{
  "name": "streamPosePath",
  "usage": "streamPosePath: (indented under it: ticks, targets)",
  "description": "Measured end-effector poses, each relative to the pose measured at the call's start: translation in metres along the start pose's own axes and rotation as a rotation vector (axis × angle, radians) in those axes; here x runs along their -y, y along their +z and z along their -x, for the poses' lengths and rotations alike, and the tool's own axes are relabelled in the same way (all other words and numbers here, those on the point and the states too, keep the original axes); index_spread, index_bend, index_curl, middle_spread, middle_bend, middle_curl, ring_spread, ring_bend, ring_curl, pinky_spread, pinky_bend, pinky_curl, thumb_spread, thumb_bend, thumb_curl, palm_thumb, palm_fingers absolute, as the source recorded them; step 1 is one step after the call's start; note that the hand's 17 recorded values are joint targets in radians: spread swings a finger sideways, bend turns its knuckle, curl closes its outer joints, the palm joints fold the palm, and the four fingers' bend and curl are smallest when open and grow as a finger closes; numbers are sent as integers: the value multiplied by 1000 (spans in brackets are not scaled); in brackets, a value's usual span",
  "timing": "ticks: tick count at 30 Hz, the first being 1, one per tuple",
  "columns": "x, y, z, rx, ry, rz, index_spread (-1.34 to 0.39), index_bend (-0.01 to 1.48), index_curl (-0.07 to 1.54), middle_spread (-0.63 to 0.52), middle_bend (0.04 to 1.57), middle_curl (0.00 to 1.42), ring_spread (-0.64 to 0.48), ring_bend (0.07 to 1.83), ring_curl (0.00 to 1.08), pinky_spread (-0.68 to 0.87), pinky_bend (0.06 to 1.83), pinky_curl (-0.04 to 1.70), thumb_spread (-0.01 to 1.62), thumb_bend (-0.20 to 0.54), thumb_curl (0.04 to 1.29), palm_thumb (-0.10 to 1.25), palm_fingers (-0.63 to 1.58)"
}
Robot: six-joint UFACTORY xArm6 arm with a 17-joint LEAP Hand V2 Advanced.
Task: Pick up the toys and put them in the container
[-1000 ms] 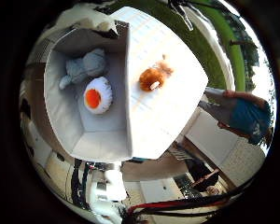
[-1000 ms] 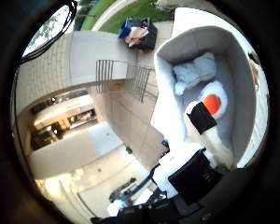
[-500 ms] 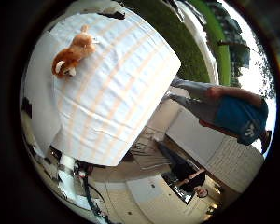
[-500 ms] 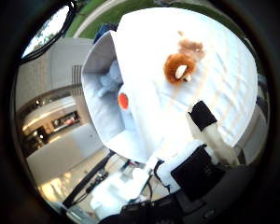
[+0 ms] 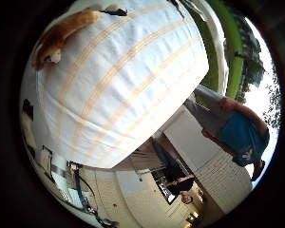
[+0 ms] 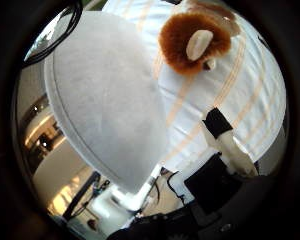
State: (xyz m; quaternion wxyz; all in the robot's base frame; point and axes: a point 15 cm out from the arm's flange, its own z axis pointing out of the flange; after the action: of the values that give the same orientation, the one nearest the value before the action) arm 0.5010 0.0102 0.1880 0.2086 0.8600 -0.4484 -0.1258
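An orange-brown plush toy (image 6: 195, 45) with a white patch lies on the white, orange-striped tablecloth (image 6: 230, 95); it looms large in the right thumb side palm view, close to the palm. The same toy (image 5: 59, 38) shows at the cloth's edge in the right little finger side palm view. The pale grey container (image 6: 95, 100) stands beside the toy, only its outer wall showing and its inside hidden. My right hand (image 6: 218, 165) shows as white and black parts, one finger (image 6: 220, 130) straight over the cloth, short of the toy and holding nothing.
The striped tablecloth (image 5: 123, 85) fills most of the right little finger side palm view. A person in a blue top (image 5: 239, 128) stands off the table's side. Paved floor and building walls lie around the table.
The camera has moved down and towards the orange-brown toy, which now looks much bigger. The container's inside, with its grey toy and round orange-and-white toy, has passed out of sight.
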Motion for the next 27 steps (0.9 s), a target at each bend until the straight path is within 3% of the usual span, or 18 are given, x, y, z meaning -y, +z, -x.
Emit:
streamPosePath:
  ticks: [7,10,12,14,16,20,23,24,27]
  targets:
    - [21,26,-11,-99,36,59,-357,267,297,-12,195,302,237,240,289,371,345,231,1046,-28,465,872,79]
    - [31,28,-17,-123,39,35,-330,291,316,-59,264,336,212,275,297,367,278,207,1044,-26,463,879,281]
    - [38,24,-22,-130,36,-5,-334,195,297,-94,355,375,157,417,332,344,312,202,1038,-25,464,889,517]
    - [40,14,-30,-129,47,-57,-388,61,226,-140,519,453,103,704,431,301,352,215,1033,-24,466,899,669]
    - [35,-2,-35,-111,72,-121,-430,84,194,-176,615,513,72,915,524,275,359,223,1028,-25,469,908,696]
    - [26,-23,-38,-32,103,-236,-533,186,138,-245,776,638,8,1176,654,264,524,256,1018,-26,476,922,840]
    - [19,-38,-30,54,95,-316,-567,205,130,-262,802,670,-8,1205,677,264,618,279,1016,-28,478,919,885]
    - [15,-44,-27,83,99,-346,-607,227,112,-271,846,698,-21,1193,680,275,825,327,1016,-28,482,917,1090]
    - [-5,-65,-27,155,123,-424,-675,265,107,-278,927,769,-43,1208,720,270,1059,436,1033,-16,489,936,1137]
